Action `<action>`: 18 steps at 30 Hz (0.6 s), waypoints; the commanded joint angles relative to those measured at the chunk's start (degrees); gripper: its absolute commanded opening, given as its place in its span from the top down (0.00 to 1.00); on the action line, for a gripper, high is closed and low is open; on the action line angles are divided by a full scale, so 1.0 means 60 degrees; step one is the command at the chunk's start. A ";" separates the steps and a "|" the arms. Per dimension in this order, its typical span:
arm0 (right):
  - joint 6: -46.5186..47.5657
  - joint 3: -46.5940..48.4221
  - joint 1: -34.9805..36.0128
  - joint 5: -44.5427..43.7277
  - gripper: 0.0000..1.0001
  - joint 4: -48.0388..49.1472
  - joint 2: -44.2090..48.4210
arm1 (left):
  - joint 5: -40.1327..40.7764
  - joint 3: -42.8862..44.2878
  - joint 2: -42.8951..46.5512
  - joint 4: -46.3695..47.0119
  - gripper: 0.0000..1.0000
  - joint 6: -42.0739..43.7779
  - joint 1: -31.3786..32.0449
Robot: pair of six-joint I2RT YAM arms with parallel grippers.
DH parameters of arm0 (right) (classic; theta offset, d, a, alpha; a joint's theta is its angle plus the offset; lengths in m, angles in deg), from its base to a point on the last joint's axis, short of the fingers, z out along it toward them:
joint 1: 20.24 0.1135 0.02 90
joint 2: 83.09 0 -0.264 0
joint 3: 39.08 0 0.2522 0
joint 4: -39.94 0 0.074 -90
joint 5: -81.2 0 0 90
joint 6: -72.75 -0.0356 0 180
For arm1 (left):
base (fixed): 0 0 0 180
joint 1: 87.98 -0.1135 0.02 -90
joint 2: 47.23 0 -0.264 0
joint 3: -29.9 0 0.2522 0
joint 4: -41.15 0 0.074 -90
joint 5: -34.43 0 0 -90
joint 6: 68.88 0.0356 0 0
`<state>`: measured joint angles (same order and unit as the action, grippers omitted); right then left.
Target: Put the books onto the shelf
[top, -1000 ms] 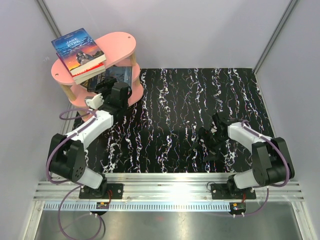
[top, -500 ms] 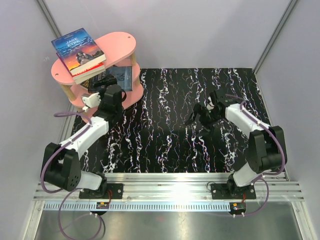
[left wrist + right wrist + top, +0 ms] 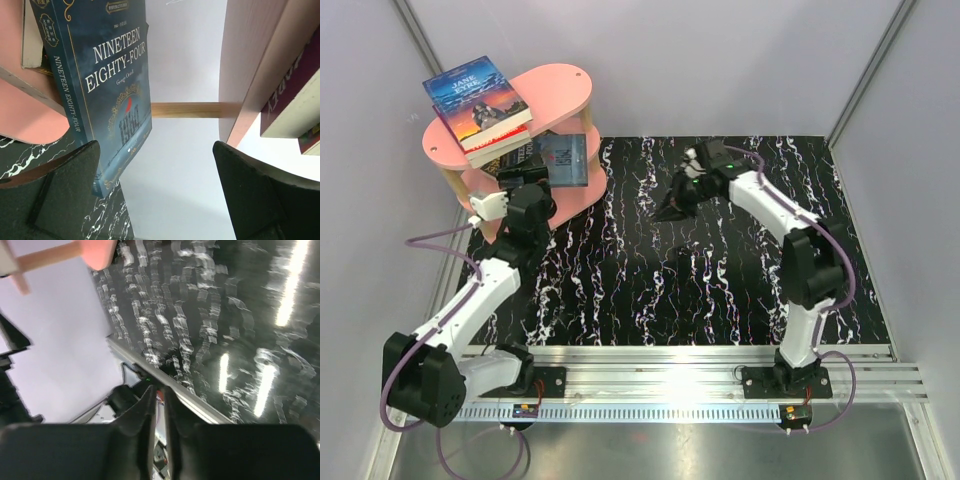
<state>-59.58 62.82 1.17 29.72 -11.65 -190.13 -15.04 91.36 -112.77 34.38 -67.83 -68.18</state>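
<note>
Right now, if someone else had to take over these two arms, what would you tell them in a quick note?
Left gripper: open, empty, facing Nineteen Eighty-Four on the middle board of the shelf.
Right gripper: nearly closed, empty, over the table mat.
Books: Jane Eyre tops a red-edged book on the top board; a dark book lies under Nineteen Eighty-Four.
Done: four books seen shelved; none on the mat.
Left: probably just check for a fifth book and pull the arms back.

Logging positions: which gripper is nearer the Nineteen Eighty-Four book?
Left. The left gripper is right beside the Nineteen Eighty-Four book on the shelf; the right gripper hangs apart over the mat.
</note>
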 commanded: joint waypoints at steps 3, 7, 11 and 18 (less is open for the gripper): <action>-0.0942 0.2603 0.1440 0.0610 0.96 0.0606 -0.1332 | -0.0646 0.0047 0.0361 -0.0225 0.01 0.0453 -0.0164; -0.1587 0.4101 0.1603 0.1122 1.00 0.0766 -0.2751 | -0.1071 0.0150 0.1019 -0.1148 0.01 0.1536 -0.0310; -0.2143 0.5594 0.1807 0.1489 1.00 0.0869 -0.3574 | -0.0809 -0.0084 0.2320 -0.2216 0.01 0.2357 -0.0645; -0.3430 0.6096 0.2101 0.1870 1.00 0.2257 -0.4424 | -0.0969 -0.0070 0.3759 -0.3404 0.01 0.3762 -0.1379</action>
<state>-74.68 96.37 12.49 37.83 -4.02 -215.29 -20.30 90.38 -92.11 18.25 -52.29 -75.51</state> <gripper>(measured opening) 0.010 0.986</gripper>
